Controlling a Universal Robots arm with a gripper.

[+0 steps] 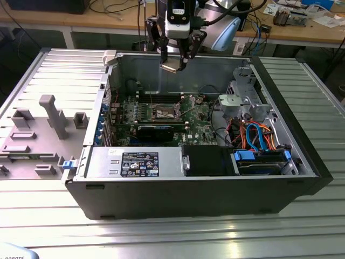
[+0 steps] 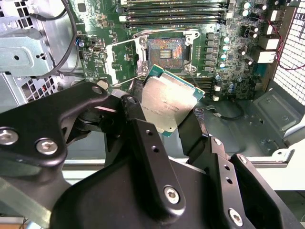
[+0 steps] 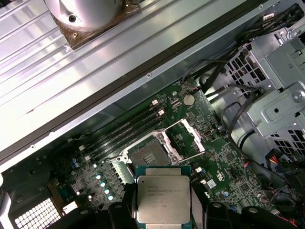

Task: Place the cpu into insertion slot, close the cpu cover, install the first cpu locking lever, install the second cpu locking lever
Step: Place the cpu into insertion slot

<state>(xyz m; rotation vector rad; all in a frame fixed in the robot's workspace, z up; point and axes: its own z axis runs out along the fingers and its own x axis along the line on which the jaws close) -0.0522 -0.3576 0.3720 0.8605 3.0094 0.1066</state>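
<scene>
One ribbed metal table (image 1: 161, 237) carried the open computer case (image 1: 188, 199). Inside it, the insertion slot (image 1: 165, 112) lay bare, its cpu cover (image 3: 194, 135) swung open. Higher up hung the gripper (image 1: 173, 63), pinching the cpu (image 1: 168, 67) well clear of the board. Cluttered wooden benches (image 1: 108, 24) stood behind.

**A:** The cpu (image 3: 163, 199) is gripped between the black jaws, its silver-grey top turned to the camera.

**B:** And the insertion slot (image 3: 147, 155) lies uncovered on the green circuit board (image 3: 228, 157), apart from the chip. The cpu cover (image 3: 183, 138) is swung open just beside it.

**A:** Long memory slots (image 3: 126, 133) are seen along the socket's other side.
</scene>
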